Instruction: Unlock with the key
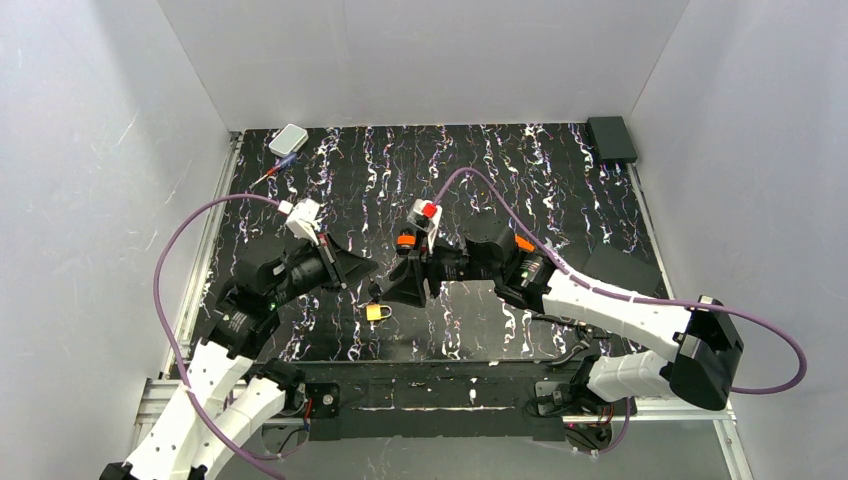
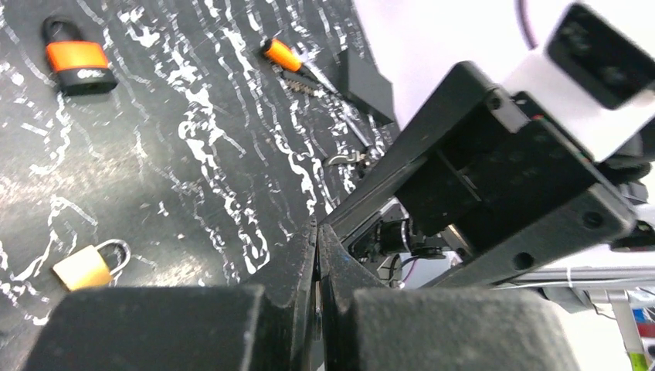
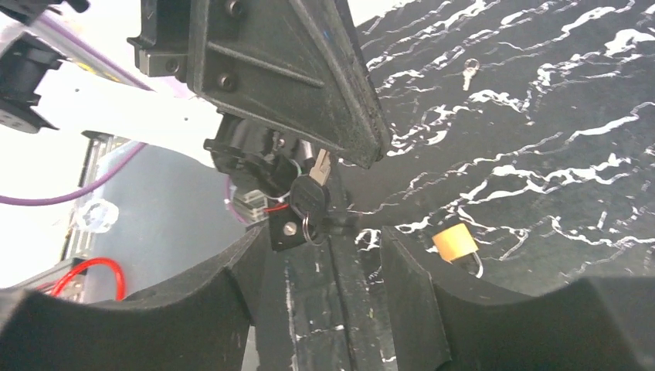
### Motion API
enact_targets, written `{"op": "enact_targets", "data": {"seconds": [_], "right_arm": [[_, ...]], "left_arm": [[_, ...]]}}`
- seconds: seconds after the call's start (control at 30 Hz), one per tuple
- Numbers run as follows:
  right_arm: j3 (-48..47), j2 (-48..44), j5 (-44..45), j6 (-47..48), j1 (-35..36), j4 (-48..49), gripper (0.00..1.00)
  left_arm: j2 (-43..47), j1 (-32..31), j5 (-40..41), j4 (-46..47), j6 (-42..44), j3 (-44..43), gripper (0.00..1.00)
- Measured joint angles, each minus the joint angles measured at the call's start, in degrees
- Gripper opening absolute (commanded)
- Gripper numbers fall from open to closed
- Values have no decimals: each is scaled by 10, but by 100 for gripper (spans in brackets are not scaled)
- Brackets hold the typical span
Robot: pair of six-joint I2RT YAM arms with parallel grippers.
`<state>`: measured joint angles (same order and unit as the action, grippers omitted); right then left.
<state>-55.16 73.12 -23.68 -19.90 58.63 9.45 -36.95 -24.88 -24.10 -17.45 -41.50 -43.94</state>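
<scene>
A robot lab cell: plain white walls box in a marbled table

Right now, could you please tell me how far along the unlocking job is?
Done: the key is off the table, pinched by the shut jaws of the left gripper. In hand: the right gripper faces it, jaws open. Left: the orange padlock lies untouched, shackle closed.

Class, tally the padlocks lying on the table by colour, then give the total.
Orange padlock: 1
Yellow padlock: 1
Total: 2
</scene>
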Motion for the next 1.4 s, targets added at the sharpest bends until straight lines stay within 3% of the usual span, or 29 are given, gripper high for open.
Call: {"op": "enact_targets", "data": {"seconds": [0.33,0.73,0.8,0.93,0.97,1.0,1.1,1.2,1.27,1.4], "right_arm": [[14,1,-51,-56,0,85,49],[16,17,-73,-102,0,148,15],[16,19,-76,-104,0,151,2],[16,21,-75,-112,-1,151,1],[16,21,-75,-114,-1,152,1],[16,21,-74,-116,-1,152,1],[20,21,-71,-123,-1,162,1],[36,20,-54,-133,0,180,1],[56,12,-33,-143,0,190,1],[106,-20,24,-176,0,217,1]], "left_arm": [[19,0,-64,61,-10,0,0],[27,0,-83,81,-11,1,0],[27,0,-83,81,-11,3,0],[27,0,-85,83,-11,3,0],[27,0,-85,83,-11,3,2],[27,0,-85,84,-11,3,12],[27,0,-84,85,-8,3,54],[29,0,-79,82,-7,3,80],[33,0,-73,79,-9,4,85],[53,0,-53,84,-19,9,82]]}}
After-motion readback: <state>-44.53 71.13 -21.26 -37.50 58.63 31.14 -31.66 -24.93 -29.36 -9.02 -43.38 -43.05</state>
